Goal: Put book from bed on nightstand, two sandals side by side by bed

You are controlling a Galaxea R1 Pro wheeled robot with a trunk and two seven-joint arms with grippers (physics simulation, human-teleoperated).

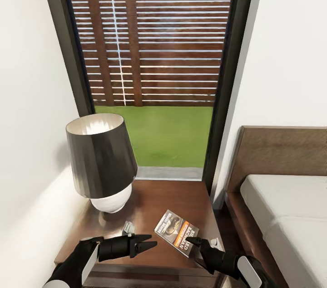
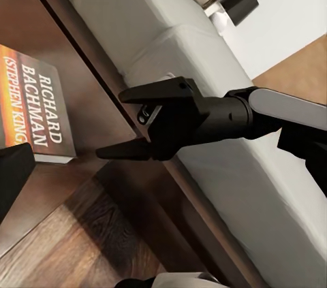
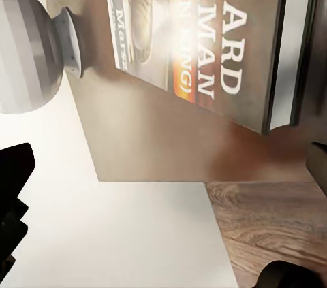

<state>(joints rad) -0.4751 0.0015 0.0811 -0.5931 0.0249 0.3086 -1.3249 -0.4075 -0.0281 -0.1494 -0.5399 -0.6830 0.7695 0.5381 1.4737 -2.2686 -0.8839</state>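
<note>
Now the book (image 1: pixel 176 232) lies flat on the nightstand (image 1: pixel 150 202) at lower centre, the right gripper (image 2: pixel 133 121) spread apart just beside it, the left gripper (image 1: pixel 147 243) released nearby.

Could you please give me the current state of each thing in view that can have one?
book: closed, lying flat, cover up, on the nightstand.
nightstand: upright, carrying the lamp and the book.
lamp: upright on the nightstand, seemingly unlit.
bed: bare mattress.
left gripper: open, holding nothing, beside the book.
right gripper: open, at the book's near corner.
</note>
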